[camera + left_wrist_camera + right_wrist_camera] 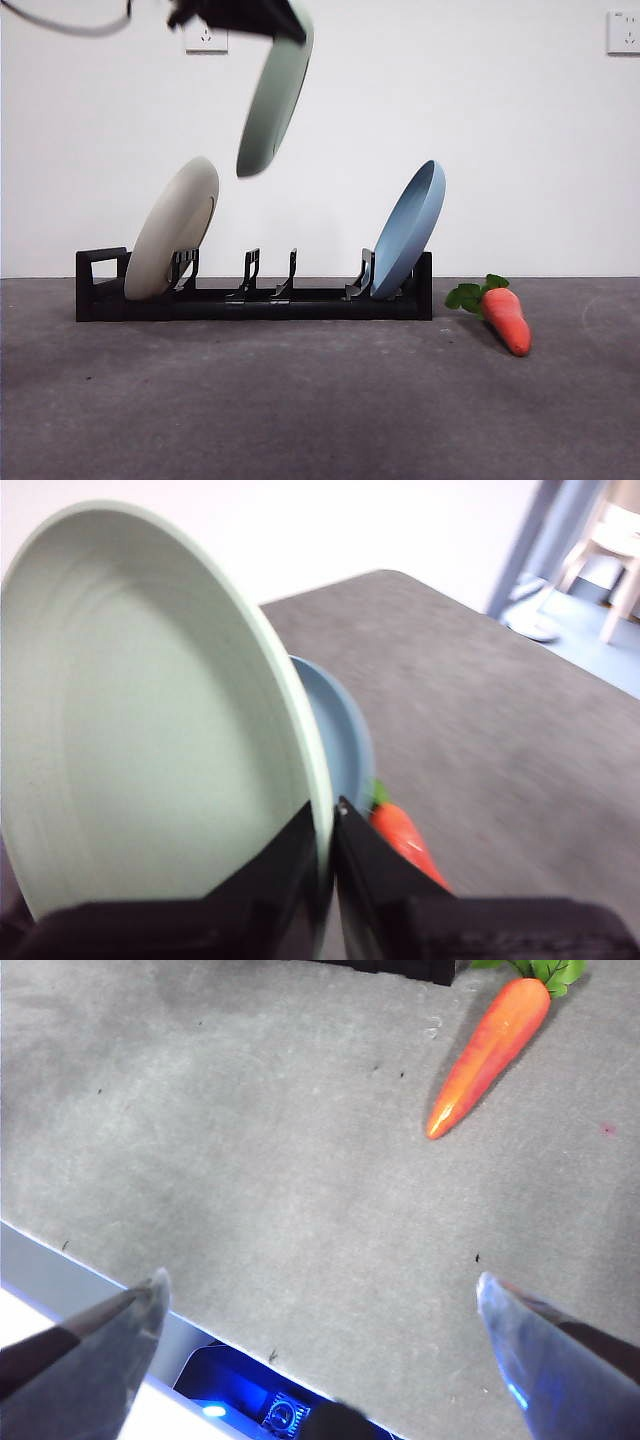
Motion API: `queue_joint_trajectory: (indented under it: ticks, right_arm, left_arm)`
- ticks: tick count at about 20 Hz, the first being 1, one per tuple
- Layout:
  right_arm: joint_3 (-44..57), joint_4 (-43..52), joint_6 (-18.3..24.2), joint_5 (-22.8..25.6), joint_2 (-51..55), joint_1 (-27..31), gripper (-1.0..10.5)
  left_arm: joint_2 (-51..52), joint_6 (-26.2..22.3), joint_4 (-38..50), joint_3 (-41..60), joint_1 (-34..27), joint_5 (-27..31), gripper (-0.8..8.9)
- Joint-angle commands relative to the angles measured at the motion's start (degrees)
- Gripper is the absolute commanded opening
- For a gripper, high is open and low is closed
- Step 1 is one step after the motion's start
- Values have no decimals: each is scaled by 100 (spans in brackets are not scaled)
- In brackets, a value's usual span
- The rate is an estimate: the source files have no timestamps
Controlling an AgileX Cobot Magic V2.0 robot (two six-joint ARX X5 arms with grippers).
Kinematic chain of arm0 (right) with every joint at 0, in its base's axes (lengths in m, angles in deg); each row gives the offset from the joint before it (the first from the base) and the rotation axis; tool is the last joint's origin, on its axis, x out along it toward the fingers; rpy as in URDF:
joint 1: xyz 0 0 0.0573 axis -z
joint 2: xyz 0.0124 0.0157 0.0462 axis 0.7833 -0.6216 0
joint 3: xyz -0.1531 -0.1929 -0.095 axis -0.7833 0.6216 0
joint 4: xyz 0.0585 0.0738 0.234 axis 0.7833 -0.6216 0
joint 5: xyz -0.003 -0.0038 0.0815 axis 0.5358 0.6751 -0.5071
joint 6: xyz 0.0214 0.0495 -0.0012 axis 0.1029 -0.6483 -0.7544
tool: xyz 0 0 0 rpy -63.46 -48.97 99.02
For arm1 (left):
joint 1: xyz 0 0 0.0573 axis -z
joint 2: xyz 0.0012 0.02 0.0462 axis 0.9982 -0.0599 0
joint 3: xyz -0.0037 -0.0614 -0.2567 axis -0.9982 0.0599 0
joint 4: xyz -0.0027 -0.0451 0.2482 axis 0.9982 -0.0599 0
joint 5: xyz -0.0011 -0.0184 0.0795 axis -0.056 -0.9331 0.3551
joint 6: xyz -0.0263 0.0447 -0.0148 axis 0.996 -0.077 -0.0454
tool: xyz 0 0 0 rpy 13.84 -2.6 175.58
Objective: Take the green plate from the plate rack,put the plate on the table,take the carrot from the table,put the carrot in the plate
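My left gripper is shut on the rim of the green plate and holds it on edge, well above the plate rack. In the left wrist view the plate fills about the left half of the frame, with the jaws pinching its edge. The carrot lies on the table to the right of the rack; it also shows in the left wrist view and the right wrist view. My right gripper is open and empty over the table's near edge, away from the carrot.
A cream-beige plate leans in the rack's left slots and a blue plate in its right end; the blue plate also shows in the left wrist view. The rack's middle slots hold nothing. Wall sockets are behind.
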Motion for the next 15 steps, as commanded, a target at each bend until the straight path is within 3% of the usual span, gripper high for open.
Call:
queue_joint_trajectory:
  ticks: [1,5,8,12,15]
  right_arm:
    - [-17,48,-4,-9,0,-13,598]
    - [-17,46,-28,-9,0,-13,598]
    - [-17,46,-50,-9,0,-13,598]
    - [-17,46,-63,-11,0,-13,598]
    - [-17,44,-66,-22,0,-13,598]
  left_arm:
    - [579,-404,-719,-35,348,92,-8]
    - [1307,-820,-2365,-35,1410,1847,-6]
    - [1279,-898,-3388,-7,2332,3084,-6]
    - [938,-898,-3442,599,3163,3652,-6]
    - [546,-1051,-2870,1274,3279,3853,-7]
